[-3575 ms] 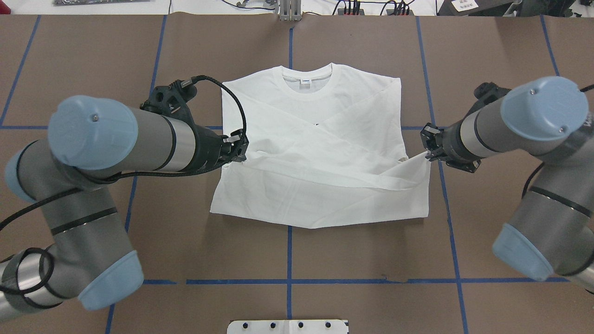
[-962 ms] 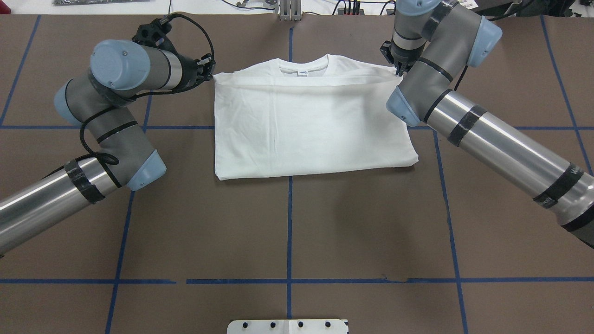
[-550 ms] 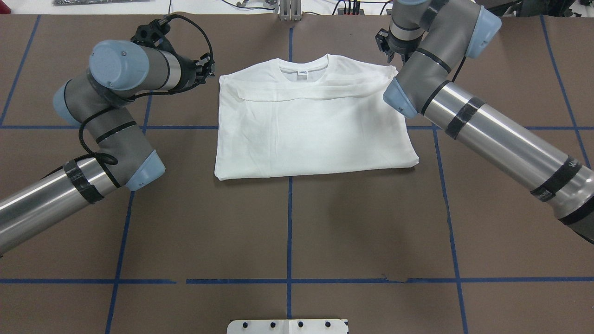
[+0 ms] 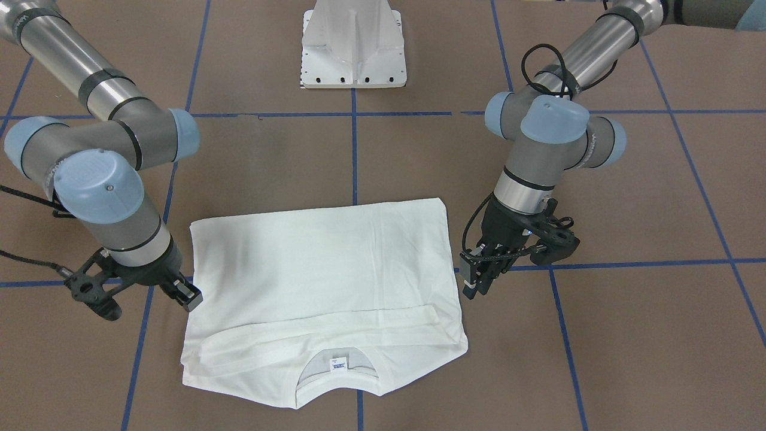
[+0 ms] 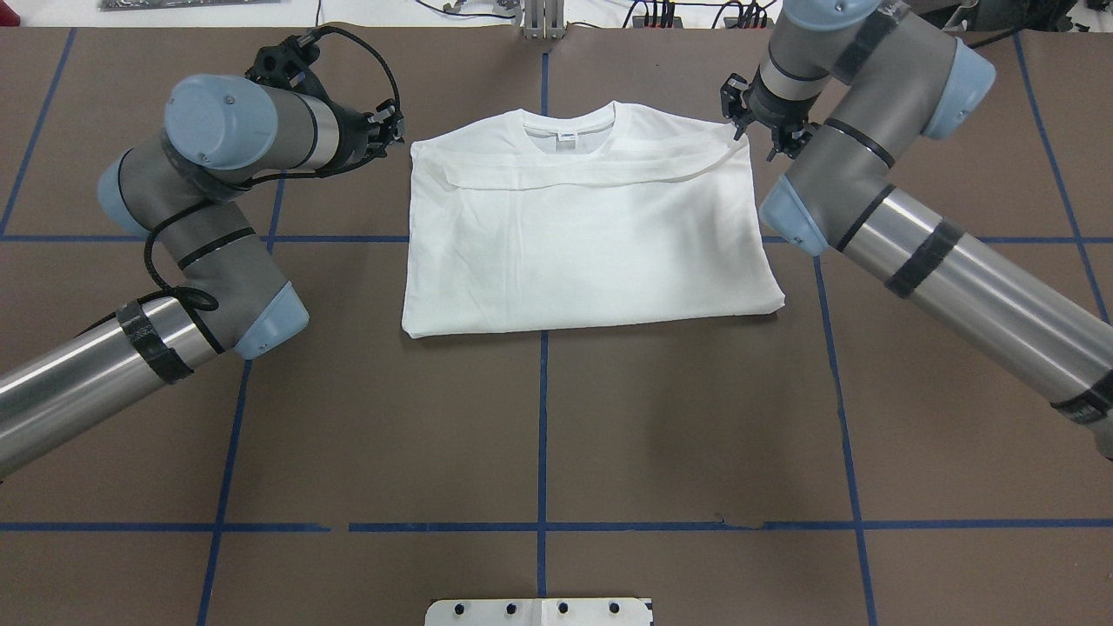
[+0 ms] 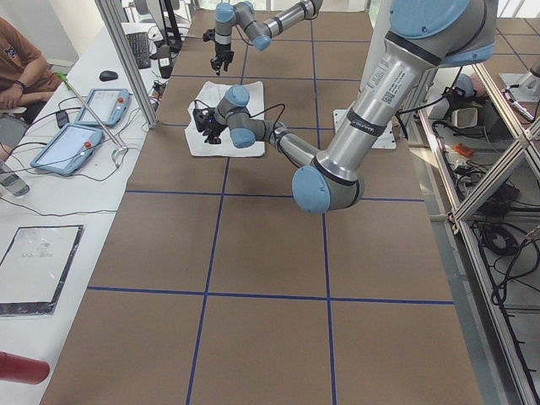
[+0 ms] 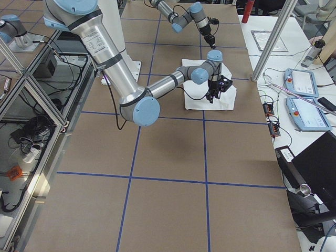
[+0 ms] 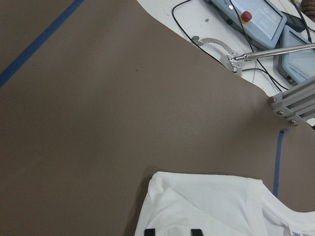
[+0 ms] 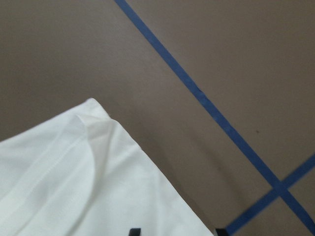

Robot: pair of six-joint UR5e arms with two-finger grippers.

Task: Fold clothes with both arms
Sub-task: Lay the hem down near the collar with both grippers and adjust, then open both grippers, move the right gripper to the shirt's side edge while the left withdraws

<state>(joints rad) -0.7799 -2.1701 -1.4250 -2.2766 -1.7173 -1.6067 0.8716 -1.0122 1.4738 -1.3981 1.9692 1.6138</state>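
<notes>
So the folded white shirt (image 5: 591, 252) is lying flat on the worktop (image 5: 539, 435), and the left end effector (image 5: 400, 129) and right end effector (image 5: 755, 139) are both hanging released beside its shoulder corners.

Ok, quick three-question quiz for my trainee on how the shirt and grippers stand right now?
1. True or false: the left gripper is shut on the shirt.
2. The neck label lies toward: A) the robot's base, B) the operators' side, C) the robot's left.
3. Fill in: the folded-up hem lies just short of the ___.
Key: 1 false, it is open; 2 B; 3 collar.
</notes>
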